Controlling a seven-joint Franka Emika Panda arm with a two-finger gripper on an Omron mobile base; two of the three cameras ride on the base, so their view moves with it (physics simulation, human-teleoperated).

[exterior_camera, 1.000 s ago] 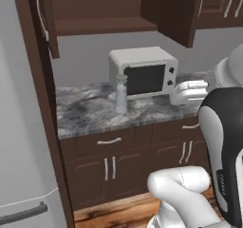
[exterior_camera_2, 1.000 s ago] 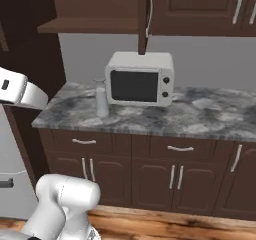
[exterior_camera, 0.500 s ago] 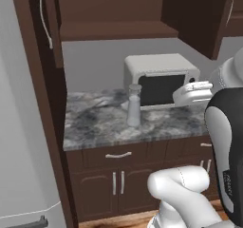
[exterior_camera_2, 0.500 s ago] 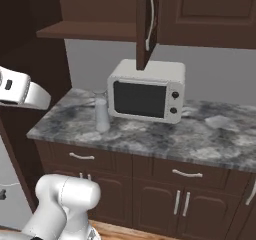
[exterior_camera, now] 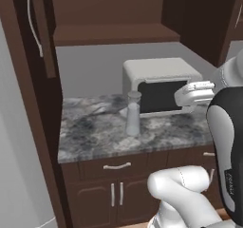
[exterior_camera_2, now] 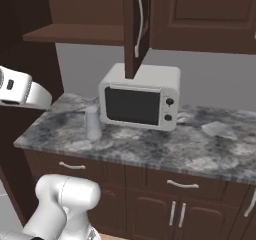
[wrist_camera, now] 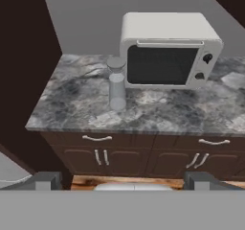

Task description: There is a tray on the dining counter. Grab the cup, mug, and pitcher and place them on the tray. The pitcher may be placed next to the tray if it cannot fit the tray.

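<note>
The pitcher [exterior_camera: 133, 114], tall translucent grey glass with a lidded rim, stands upright on the marbled counter just left of the white microwave's front. It is also in the right base view [exterior_camera_2: 92, 122] and at upper middle of the hand view [wrist_camera: 116, 85]. My gripper [wrist_camera: 124, 182] is open with nothing between its fingertips [wrist_camera: 48, 180], held well back from the counter and facing it. The pitcher is far ahead of the fingers. The tray, cup, mug and dining counter are out of view.
A white microwave [exterior_camera_2: 140, 96] sits at the back of the marbled counter [exterior_camera_2: 150, 151], over dark wood drawers and doors. Dark upper cabinets hang above, two doors [exterior_camera_2: 136, 24] standing wide open. A tall dark panel [exterior_camera: 28, 108] and a grey fridge side bound the left.
The base has driven closer: the whole scene has shifted and the counter, microwave and pitcher look larger. The pitcher has kept its place beside the microwave.
</note>
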